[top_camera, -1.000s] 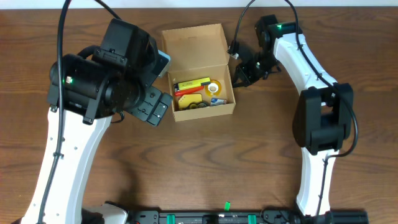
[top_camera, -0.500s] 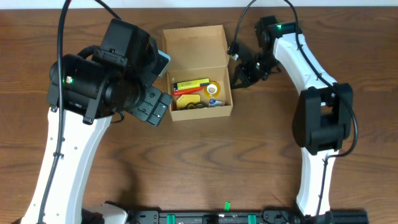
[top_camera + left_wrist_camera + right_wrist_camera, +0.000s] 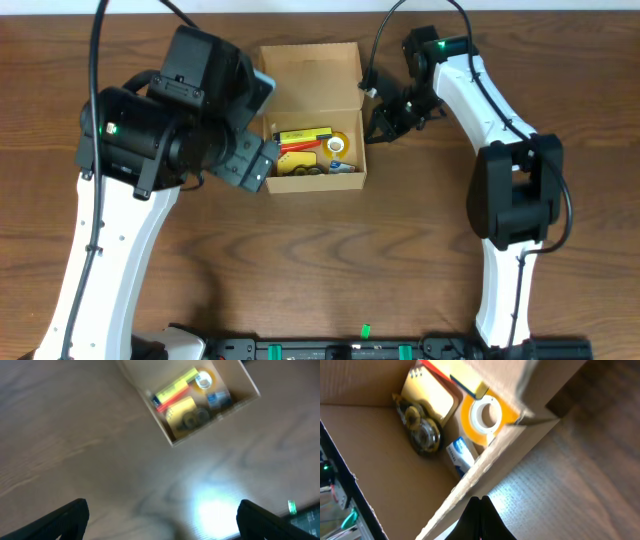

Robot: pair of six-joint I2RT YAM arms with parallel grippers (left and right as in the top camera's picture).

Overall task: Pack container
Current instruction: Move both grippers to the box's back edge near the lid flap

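Observation:
The container is a tan cardboard box with its flap lid open toward the back. Inside lie a yellow marker, a red pen, a tape roll and a notepad. My right gripper is shut and empty, pressed against the box's right outer wall; in the right wrist view its tips touch the wall of the container, with the tape roll just inside. My left gripper is open and empty, high up to the left of the box. In the left wrist view the container lies far beyond the left gripper.
The dark wooden table runs on in front of the box. A black rail with green marks lines the front edge. The right arm stands to the right of the box.
The box has slid a little to the left with my shut right gripper against its right wall. My left gripper has shifted slightly toward the box.

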